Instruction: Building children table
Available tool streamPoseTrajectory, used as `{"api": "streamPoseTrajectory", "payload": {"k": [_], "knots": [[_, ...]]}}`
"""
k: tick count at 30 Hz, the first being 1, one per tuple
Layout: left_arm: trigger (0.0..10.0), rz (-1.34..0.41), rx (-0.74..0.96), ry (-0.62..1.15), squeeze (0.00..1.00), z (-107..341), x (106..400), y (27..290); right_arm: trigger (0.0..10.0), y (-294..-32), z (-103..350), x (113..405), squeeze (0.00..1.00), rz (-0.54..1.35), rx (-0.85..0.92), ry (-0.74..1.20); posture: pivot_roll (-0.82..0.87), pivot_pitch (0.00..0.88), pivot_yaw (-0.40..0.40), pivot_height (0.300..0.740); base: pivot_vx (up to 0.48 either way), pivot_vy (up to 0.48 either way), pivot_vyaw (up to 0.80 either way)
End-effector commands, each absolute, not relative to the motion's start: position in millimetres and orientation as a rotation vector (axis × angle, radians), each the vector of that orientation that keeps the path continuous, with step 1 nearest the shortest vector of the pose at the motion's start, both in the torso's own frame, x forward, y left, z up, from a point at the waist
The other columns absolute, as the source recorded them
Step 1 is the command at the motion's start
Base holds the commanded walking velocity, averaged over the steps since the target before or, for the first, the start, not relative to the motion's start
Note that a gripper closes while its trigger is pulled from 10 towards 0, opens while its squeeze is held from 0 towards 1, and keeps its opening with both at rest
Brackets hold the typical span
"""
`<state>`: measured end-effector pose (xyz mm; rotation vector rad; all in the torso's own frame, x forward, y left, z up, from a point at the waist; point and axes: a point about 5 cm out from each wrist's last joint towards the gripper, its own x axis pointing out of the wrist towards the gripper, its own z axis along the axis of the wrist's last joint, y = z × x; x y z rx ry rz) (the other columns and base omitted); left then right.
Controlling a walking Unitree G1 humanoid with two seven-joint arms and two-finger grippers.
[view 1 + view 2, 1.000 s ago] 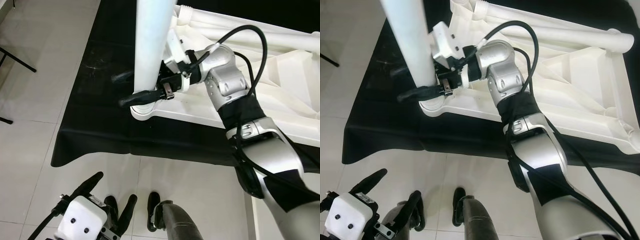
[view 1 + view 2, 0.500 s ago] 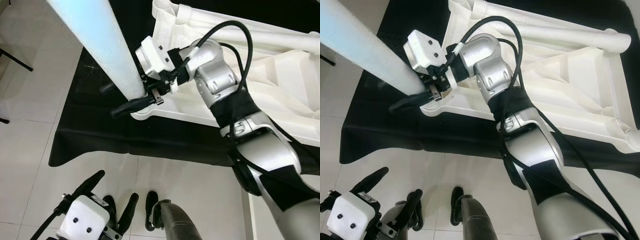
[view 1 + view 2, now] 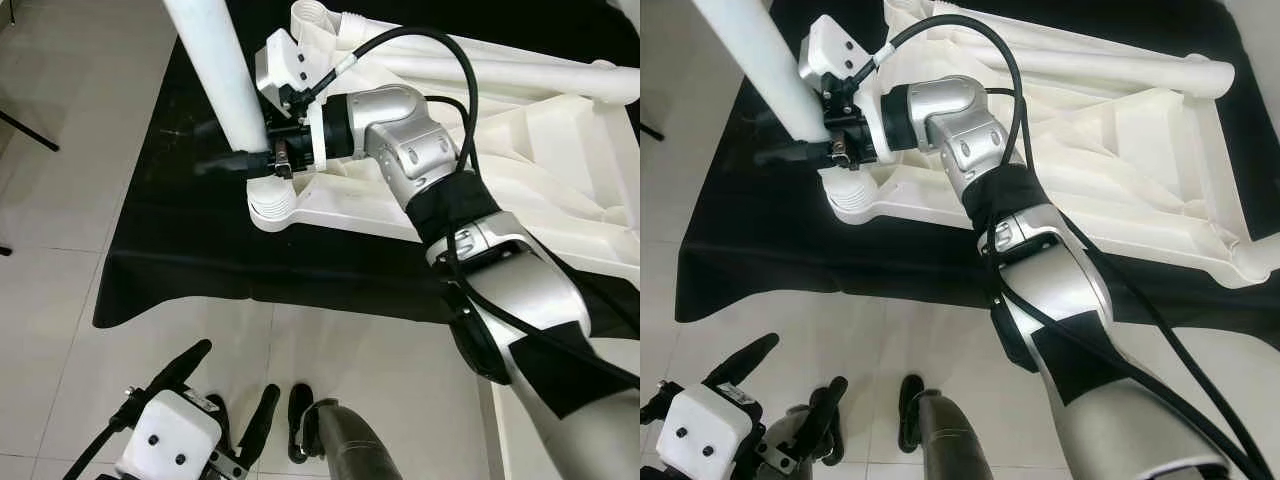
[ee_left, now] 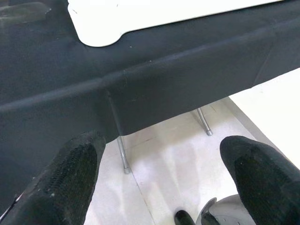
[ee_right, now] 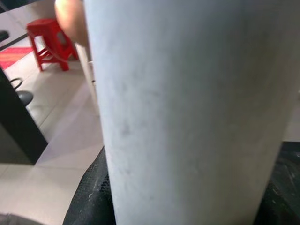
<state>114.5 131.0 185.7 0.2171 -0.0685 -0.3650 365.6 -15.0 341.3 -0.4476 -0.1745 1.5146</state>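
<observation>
While the left gripper (image 3: 215, 395) hangs spread, a smooth white cylindrical plastic leg (image 3: 215, 70) is clamped by the right gripper (image 3: 232, 150) above the ribbed white plastic tabletop's (image 3: 500, 160) corner socket (image 3: 272, 205).

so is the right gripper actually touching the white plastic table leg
Touching. In the left eye view the right gripper has its black fingers clamped around the white plastic table leg; the right wrist view shows the leg pressed between them.

The scene is evenly and brightly lit from above, and glare is seen on the silver arm (image 3: 410, 165) and the pale floor (image 3: 60, 250). The leg (image 5: 187, 112) is rendered soft and blurred in the right wrist view; the left fingers (image 4: 70, 178) are also out of focus.
</observation>
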Motion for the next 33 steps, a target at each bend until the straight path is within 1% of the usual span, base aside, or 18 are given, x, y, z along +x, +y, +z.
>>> {"api": "streamPoseTrajectory", "payload": {"k": [1,2,3,4,5,6,9,11,14,17,21,25,29,30,32,33], "knots": [[10.0,-0.365,0.204,-0.058,0.00,185,112,129,10.0,-29,302,381,0.00,1.396,-0.362,0.000,-0.16,0.487,-0.183,0.740,0.000,0.000,0.00],[10.0,-0.365,0.204,-0.058,0.00,185,112,130,10.0,-31,302,384,0.00,1.349,-0.323,-0.009,-0.16,0.486,-0.183,0.740,0.000,0.000,0.00],[10.0,-0.365,0.204,-0.058,0.00,185,112,130,10.0,-31,302,384,0.00,1.349,-0.323,-0.009,-0.16,0.486,-0.183,0.740,0.000,0.000,0.00],[10.0,-0.364,0.205,-0.058,0.00,185,113,130,10.0,-34,303,387,0.00,1.288,-0.272,-0.035,-0.16,0.485,-0.180,0.740,0.000,0.000,0.00],[10.0,-0.364,0.205,-0.058,0.00,185,113,130,10.0,-34,303,387,0.00,1.288,-0.272,-0.035,-0.16,0.485,-0.180,0.740,0.000,0.000,0.00],[10.0,-0.364,0.205,-0.058,0.00,185,113,130,10.0,-37,304,390,0.00,1.236,-0.232,-0.057,-0.16,0.485,-0.180,0.740,0.000,0.000,0.00],[10.0,-0.363,0.206,-0.058,0.00,185,113,130,10.0,-40,306,392,0.00,1.190,-0.202,-0.079,-0.16,0.482,-0.175,0.740,0.000,0.000,0.00],[10.0,-0.363,0.207,-0.057,0.00,185,114,130,10.0,-47,309,396,0.00,1.112,-0.137,-0.122,-0.16,0.482,-0.173,0.740,0.000,0.000,0.00],[10.0,-0.363,0.208,-0.057,0.00,184,114,130,10.0,-52,311,397,0.00,1.074,-0.092,-0.160,-0.16,0.479,-0.168,0.740,0.000,0.000,0.00],[10.0,-0.363,0.209,-0.056,0.00,184,114,131,10.0,-54,313,397,0.00,1.068,-0.073,-0.187,-0.16,0.478,-0.166,0.740,0.000,0.000,0.00],[10.0,-0.362,0.213,-0.055,0.00,184,115,132,10.0,-58,312,391,0.00,1.088,-0.046,-0.276,-0.16,0.479,-0.162,0.740,0.000,0.000,0.00],[10.0,-0.363,0.214,-0.054,0.00,184,115,132,10.0,-58,306,380,0.00,1.157,-0.060,-0.351,-0.16,0.478,-0.159,0.740,0.000,0.000,0.00],[10.0,-0.363,0.215,-0.054,0.00,184,115,132,10.0,-57,304,377,0.00,1.182,-0.063,-0.368,-0.16,0.478,-0.159,0.740,0.000,0.000,0.00],[10.0,-0.364,0.215,-0.053,0.00,184,115,132,10.0,-55,299,372,0.00,1.220,-0.093,-0.379,-0.15,0.478,-0.154,0.740,0.000,0.000,0.00],[10.0,-0.364,0.215,-0.053,0.00,184,115,132,10.0,-55,299,372,0.00,1.220,-0.093,-0.379,-0.15,0.478,-0.154,0.740,0.000,0.000,0.00],[10.0,-0.365,0.216,-0.052,0.00,184,115,133,10.0,-53,295,367,0.00,1.256,-0.124,-0.380,-0.15,0.478,-0.151,0.740,0.000,0.000,0.00]]}}
